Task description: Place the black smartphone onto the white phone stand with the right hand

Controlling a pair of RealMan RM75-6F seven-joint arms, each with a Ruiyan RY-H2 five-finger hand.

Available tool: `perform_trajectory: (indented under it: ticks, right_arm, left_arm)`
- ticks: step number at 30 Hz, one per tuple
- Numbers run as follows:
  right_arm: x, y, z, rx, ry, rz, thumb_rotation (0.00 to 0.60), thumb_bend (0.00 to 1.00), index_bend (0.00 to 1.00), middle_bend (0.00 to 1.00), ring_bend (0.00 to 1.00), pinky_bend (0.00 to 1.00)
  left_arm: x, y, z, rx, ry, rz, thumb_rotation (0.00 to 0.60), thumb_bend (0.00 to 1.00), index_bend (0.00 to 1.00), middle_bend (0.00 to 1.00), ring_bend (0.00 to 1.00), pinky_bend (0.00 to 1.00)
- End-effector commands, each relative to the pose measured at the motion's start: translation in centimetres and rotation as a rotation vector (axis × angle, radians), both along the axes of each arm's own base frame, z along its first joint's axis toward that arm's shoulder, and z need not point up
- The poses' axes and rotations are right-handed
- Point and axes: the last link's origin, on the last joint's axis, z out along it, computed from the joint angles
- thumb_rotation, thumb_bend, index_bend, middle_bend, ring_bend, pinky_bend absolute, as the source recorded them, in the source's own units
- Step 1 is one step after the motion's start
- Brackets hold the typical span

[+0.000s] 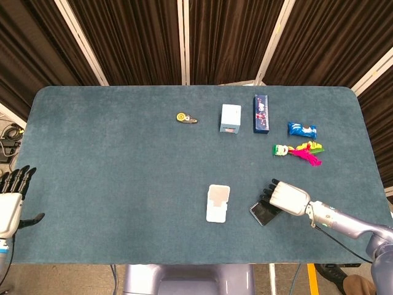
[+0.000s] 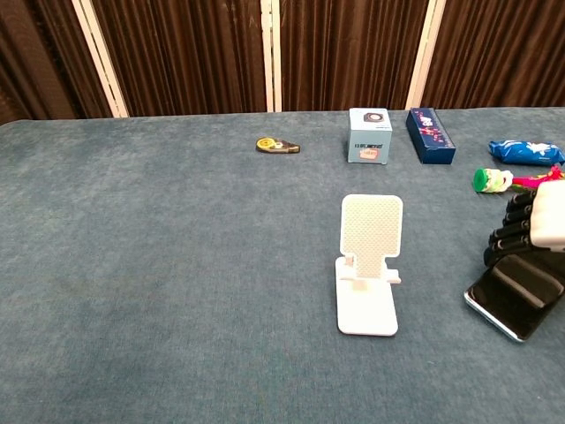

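The white phone stand (image 1: 218,203) (image 2: 369,265) stands upright near the table's front middle. To its right the black smartphone (image 1: 263,213) (image 2: 516,300) lies flat on the blue cloth, at an angle. My right hand (image 1: 285,198) (image 2: 532,228) is over the phone's far end, its dark fingers (image 2: 508,240) curled down onto it; whether the thumb is under the phone is hidden. My left hand (image 1: 9,200) hangs beyond the table's left front corner, fingers spread and holding nothing; the chest view does not show it.
Along the back stand a yellow round tool (image 1: 186,118), a light blue box (image 1: 230,118) and a dark blue box (image 1: 261,113). A blue snack packet (image 1: 302,129) and a feathered toy (image 1: 299,152) lie just behind my right hand. The table's front edge (image 1: 258,263) is close.
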Motion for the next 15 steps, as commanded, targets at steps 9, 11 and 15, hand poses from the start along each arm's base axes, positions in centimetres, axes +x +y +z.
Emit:
perform_trajectory:
  ticks: [9, 11, 15]
  right_arm:
    - [2.6, -0.2, 4.3, -0.151, -0.037, 0.225, 0.6, 0.32, 0.57, 0.57, 0.45, 0.42]
    - [3.8, -0.1, 5.2, -0.206, -0.044, 0.311, 0.6, 0.32, 0.57, 0.57, 0.45, 0.42]
    - [6.0, 0.2, 6.4, -0.269, -0.059, 0.429, 0.6, 0.32, 0.57, 0.57, 0.46, 0.43]
  left_arm:
    - [0.1, 0.0, 0.2, -0.003, -0.01, -0.004, 0.6, 0.0, 0.0, 0.0, 0.0, 0.0]
    - [0.1, 0.0, 0.2, -0.003, -0.013, -0.005, 0.6, 0.0, 0.0, 0.0, 0.0, 0.0]
    - [0.1, 0.0, 0.4, 0.0, -0.018, -0.003, 0.6, 0.0, 0.0, 0.0, 0.0, 0.0]
